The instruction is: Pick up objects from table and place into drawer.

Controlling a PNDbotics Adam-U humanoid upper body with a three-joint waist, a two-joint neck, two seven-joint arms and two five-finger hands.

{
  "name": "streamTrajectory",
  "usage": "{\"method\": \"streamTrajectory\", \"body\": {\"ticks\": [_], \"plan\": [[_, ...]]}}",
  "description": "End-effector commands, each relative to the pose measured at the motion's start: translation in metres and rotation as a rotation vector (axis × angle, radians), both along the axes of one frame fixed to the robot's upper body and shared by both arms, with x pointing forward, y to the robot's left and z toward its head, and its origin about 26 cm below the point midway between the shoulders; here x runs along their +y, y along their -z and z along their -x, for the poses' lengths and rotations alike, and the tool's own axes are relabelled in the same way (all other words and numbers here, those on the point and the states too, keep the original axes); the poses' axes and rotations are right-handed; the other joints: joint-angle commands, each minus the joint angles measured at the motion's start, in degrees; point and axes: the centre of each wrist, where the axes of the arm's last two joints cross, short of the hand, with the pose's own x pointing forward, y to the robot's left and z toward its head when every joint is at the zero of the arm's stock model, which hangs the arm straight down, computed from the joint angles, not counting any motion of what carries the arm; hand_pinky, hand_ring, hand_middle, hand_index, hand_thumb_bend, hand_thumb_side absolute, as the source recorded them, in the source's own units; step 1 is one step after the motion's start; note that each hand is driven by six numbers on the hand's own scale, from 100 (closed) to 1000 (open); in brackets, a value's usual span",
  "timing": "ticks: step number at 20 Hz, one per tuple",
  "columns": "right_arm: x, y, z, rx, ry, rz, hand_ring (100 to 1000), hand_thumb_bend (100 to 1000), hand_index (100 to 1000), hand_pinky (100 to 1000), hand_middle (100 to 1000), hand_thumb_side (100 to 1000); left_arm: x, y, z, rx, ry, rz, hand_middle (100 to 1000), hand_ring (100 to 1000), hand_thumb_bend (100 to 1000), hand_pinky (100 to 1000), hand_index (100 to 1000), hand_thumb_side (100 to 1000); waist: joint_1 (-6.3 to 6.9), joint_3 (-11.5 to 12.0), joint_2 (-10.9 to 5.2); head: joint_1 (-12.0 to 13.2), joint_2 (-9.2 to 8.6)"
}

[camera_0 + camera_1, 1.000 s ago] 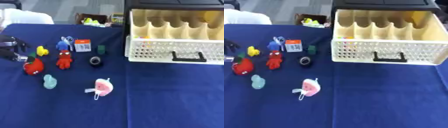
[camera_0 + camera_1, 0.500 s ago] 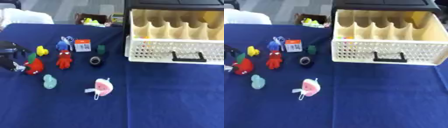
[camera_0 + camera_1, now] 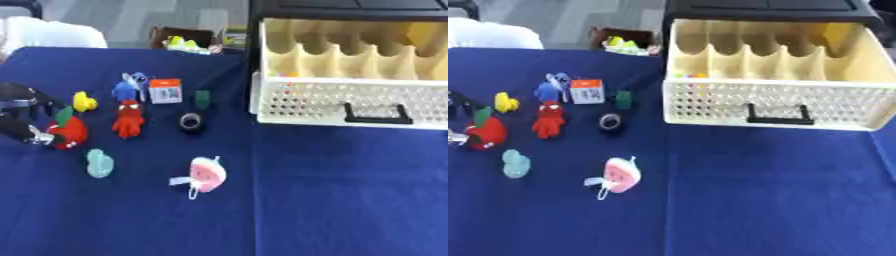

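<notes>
At nine o'clock on the bench, my left hand (image 3: 24, 117) fingers sit open beside the red plush (image 3: 66, 133); soft, light, best squeezed mid-body.

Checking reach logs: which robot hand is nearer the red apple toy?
Left. The left robot hand is right beside the red apple toy, at its left side near the table's left edge. The right robot hand shows in neither view.
</notes>
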Motion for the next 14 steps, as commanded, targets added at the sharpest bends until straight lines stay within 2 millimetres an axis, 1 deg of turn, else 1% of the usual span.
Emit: {"method": "streamTrajectory", "body": {"ticks": [1,7,9,10,14], "plan": [[-0.002,-0.007,0.004,-0.019,-0.002,0.009,514,100,746,779,424,1000,0.003,-0.015,0.003,0.032,0.057,-0.065,743,670,459,540,957,818,0.12,-0.03,-0.97,0.27,-0.41],[-0.001,-0.007,0.004,-0.020,-0.010,0.008,511,100,742,779,421,1000,-0.001,-0.012,0.001,0.042,0.062,-0.093,740,665,506,539,944,821,0.33,0.01,-0.90,0.45,-0.24],[-0.001,-0.007,0.004,-0.021,-0.011,0.006,510,100,742,778,419,1000,-0.003,-0.009,0.000,0.040,0.067,-0.102,723,652,514,529,925,812,0.38,-0.02,-0.88,0.46,-0.22],[-0.001,-0.006,0.004,-0.020,-0.012,0.005,509,100,741,778,419,1000,-0.004,-0.008,0.000,0.036,0.069,-0.105,693,628,525,510,899,797,0.39,-0.03,-0.89,0.49,-0.21],[-0.001,-0.006,0.004,-0.023,-0.014,0.002,507,100,740,776,417,1000,-0.007,-0.004,-0.001,0.003,0.075,-0.125,653,588,547,470,867,754,0.38,-0.13,-0.92,0.59,-0.41]]}}
